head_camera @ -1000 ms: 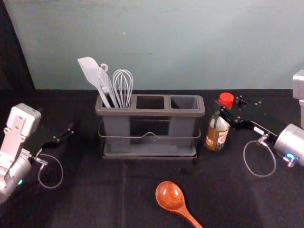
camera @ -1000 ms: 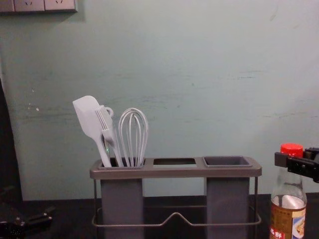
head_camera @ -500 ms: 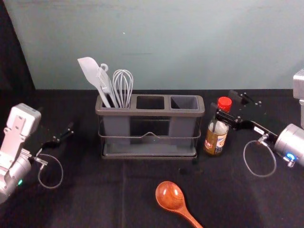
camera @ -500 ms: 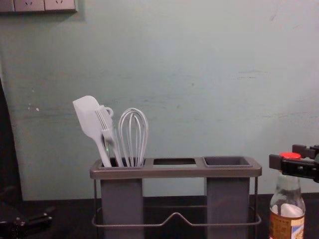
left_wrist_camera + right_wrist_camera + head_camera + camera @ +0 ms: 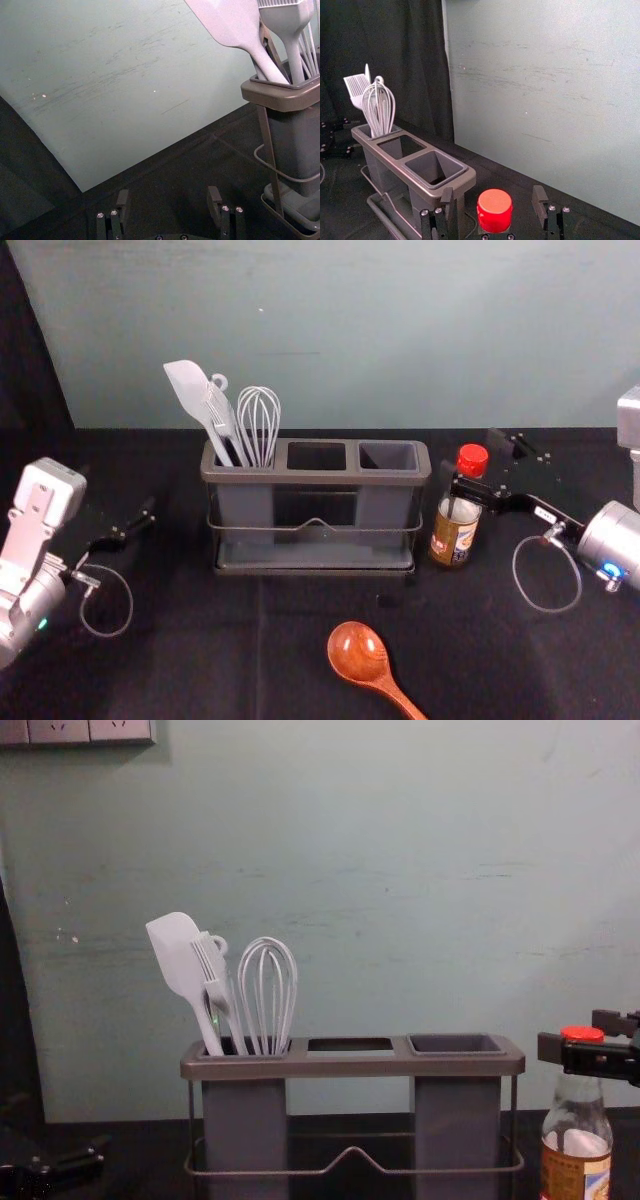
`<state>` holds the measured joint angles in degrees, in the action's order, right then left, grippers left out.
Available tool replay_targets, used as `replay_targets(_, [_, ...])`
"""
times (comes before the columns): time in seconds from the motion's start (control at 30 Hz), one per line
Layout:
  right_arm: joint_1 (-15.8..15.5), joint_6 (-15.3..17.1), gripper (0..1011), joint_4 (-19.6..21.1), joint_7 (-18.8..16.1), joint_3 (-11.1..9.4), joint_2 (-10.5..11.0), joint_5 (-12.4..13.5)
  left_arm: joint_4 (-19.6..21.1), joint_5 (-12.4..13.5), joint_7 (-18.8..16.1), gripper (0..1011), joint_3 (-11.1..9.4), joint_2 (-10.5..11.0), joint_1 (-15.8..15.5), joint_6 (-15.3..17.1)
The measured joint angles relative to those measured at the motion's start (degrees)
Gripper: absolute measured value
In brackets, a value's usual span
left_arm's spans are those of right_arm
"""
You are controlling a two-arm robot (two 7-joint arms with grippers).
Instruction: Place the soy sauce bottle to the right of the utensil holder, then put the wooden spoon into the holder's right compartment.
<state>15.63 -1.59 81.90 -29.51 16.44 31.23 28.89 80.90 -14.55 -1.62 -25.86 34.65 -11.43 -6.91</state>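
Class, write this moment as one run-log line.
right hand: open around soy sauce bottle | bottle: upright, right of holder | wooden spoon: on table | left hand: idle, open

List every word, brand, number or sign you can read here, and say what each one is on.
No text can be read.
Label on the soy sauce bottle: printed, too small to read.
White tag on the right arm: marked, too small to read.

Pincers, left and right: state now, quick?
Left pincer: open, holding nothing.
Right pincer: open, fingers spread either side of the red bottle cap, not gripping it.
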Motion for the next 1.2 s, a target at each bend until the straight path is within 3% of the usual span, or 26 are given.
replay_targets(0.27, [-0.19,0.0,1003,0.27,0.0,-0.05,0.07,0.01,0.0,0.0,0.0,1011,0.0,0.0,0.0,0.0])
replay_targets(0.87, [-4.8,0.48,1003,7.21,0.13,-3.04,3.1,2.07,0.0,0.0,0.0,1011,0.0,0.0,0.0,0.0])
replay_targets(1.2, [-8.73,3.25,1003,15.28,-2.46,-4.48,8.43,4.87,0.0,0.0,0.0,1012,0.0,0.0,0.0,0.0])
